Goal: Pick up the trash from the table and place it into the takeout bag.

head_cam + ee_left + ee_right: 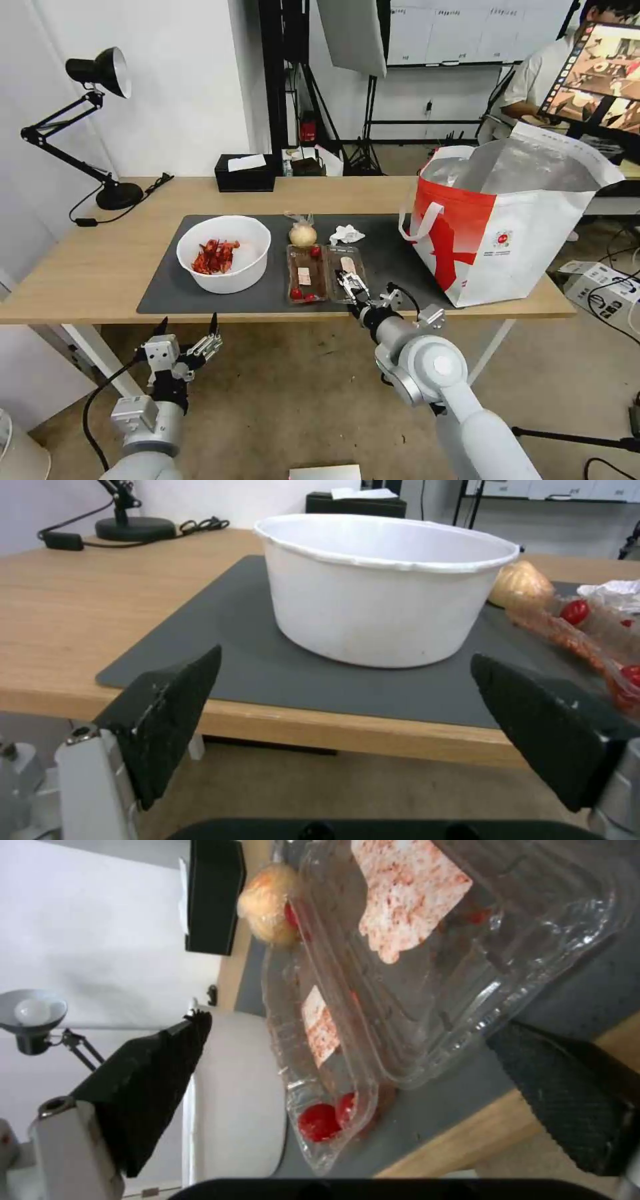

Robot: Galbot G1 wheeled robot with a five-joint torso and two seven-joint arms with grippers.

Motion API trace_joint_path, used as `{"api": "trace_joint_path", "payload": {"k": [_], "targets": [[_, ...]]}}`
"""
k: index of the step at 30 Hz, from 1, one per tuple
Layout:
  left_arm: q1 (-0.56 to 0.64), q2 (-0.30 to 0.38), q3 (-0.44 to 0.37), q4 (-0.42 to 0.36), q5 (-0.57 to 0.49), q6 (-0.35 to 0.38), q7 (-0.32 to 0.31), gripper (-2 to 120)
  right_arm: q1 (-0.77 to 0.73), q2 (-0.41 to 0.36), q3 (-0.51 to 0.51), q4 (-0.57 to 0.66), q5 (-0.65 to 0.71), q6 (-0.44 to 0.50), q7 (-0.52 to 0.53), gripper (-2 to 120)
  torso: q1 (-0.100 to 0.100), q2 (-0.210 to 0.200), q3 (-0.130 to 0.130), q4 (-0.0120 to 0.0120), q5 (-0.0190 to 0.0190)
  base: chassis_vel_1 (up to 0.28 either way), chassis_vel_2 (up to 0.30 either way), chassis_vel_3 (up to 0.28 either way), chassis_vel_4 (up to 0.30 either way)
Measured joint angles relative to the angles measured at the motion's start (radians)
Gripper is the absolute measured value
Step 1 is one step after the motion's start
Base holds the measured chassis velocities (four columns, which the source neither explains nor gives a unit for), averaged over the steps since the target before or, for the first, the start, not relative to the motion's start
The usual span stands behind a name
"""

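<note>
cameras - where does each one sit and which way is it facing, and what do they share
Head view: from the robot's head, looking forward and down over the table; both arms show, left gripper below the near edge, right gripper at the right-hand clear tray.
Left wrist view: on the left arm, facing the white bowl across the table edge; its open fingers frame it.
Right wrist view: on the right arm, rolled sideways, close on the clear trays; open fingers at the sides.
Shared: bowl, trays, tan ball, desk lamp.
</note>
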Motion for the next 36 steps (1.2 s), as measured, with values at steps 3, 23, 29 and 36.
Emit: {"api": "trace_joint_path", "payload": {"k": [3, 23, 29, 36], "targets": [[0.0, 0.003, 0.0, 0.001, 0.0, 0.0, 0.0, 100, 0.004, 0.006, 0.001, 0.0, 0.0, 0.0, -0.001, 100, 0.0, 0.0, 0.0, 0.0, 0.0, 0.0, 0.0, 0.0, 0.0], [0.004, 0.007, -0.003, 0.003, -0.002, -0.004, -0.001, 100, 0.015, -0.01, 0.015, 0.022, -0.136, -0.04, -0.123, 100, 0.0, 0.0, 0.0, 0.0, 0.0, 0.0, 0.0, 0.0, 0.0], [0.003, 0.005, -0.003, 0.003, -0.002, -0.007, -0.001, 100, 0.026, -0.036, -0.013, 0.014, -0.315, -0.082, -0.208, 100, 0.0, 0.0, 0.0, 0.0, 0.0, 0.0, 0.0, 0.0, 0.0], [0.007, 0.001, -0.005, 0.001, -0.001, -0.01, -0.001, 100, 0.05, -0.042, -0.042, 0.006, -0.412, -0.104, -0.253, 100, 0.0, 0.0, 0.0, 0.0, 0.0, 0.0, 0.0, 0.0, 0.0]]}}
